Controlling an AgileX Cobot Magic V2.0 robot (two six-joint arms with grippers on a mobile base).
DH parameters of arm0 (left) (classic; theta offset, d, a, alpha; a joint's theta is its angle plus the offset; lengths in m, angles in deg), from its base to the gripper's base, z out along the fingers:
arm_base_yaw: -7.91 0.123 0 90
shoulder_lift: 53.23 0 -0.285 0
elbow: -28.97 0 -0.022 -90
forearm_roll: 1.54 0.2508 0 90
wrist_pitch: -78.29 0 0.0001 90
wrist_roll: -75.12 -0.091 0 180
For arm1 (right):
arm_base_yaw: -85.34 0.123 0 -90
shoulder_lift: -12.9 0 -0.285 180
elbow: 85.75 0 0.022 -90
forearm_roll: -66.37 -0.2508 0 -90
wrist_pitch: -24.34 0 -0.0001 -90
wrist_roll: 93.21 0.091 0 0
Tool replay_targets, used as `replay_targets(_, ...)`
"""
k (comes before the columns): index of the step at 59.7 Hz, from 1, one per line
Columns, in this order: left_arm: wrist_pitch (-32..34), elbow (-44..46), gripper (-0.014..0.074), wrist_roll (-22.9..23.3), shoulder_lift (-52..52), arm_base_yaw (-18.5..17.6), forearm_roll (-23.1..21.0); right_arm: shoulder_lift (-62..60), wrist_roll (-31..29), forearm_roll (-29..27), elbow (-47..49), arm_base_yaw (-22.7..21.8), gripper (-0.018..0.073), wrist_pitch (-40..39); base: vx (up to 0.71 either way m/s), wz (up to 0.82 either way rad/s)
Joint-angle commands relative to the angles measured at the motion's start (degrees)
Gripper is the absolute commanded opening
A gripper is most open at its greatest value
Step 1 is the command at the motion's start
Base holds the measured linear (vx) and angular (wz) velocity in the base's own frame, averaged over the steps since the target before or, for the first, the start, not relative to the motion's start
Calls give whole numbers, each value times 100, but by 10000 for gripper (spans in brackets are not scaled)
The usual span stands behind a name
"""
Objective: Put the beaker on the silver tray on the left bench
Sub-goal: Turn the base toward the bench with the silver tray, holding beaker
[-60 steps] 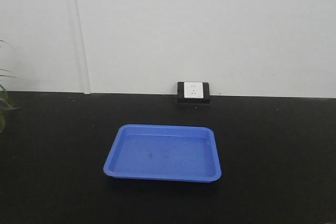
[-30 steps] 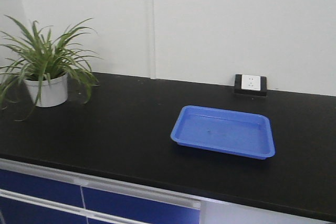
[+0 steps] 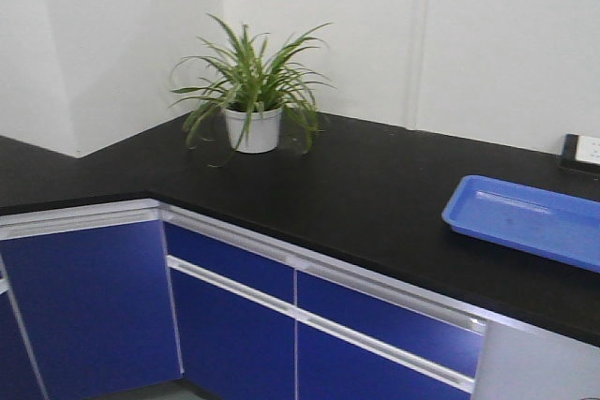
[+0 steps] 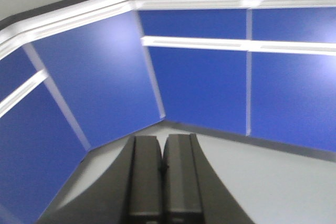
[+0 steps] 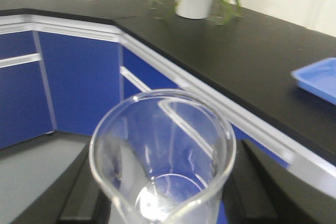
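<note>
The right end effector is holding the beaker, one dark finger showing on each side of the glass. The contact itself is hidden behind the rim, so the grip seems firm rather than plainly is. The beaker is hanging off the table, out over the floor in front of the blue cabinets. Its long axis is running up and down, and its open mouth is facing the wrist camera. The left end effector is pointing at the cabinets with its fingers pressed together, and it is gripping nothing.

The silver tray is not showing in any view. The left table is appearing only as a black strip at the left edge of the front view, past the inner corner where the two tables are meeting. From the beaker, that strip is lying ahead and to the left, so the coming move is likely turning on swinging further that way until the tray is coming into sight. The right arm is the one doing the job, since it is the one gripping the glass.

Counting what is showing: one beaker, one blue tray near the right table's front edge, one potted plant near that inner corner, one wall socket, and no silver tray.
</note>
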Motion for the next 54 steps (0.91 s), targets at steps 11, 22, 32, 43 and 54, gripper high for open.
replay_targets(11, 472, -114, 1, 11, 43, -33, -6, 18, -17, 108, 169, -19, -11, -350, -27, 62)
replay_targets(22, 472, -114, 1, 11, 43, -33, -6, 18, -17, 108, 169, -19, -11, -350, -27, 63)
replay_targets(32, 472, -114, 1, 11, 43, -33, -6, 18, -17, 108, 169, -19, -11, -350, -25, 59)
replay_targets(43, 472, -114, 1, 11, 43, -33, -6, 18, -17, 108, 169, -19, -11, -350, -22, 54)
replay_targets(54, 472, -114, 1, 11, 43, -33, -6, 18, -17, 108, 169, -19, -11, -350, -19, 54)
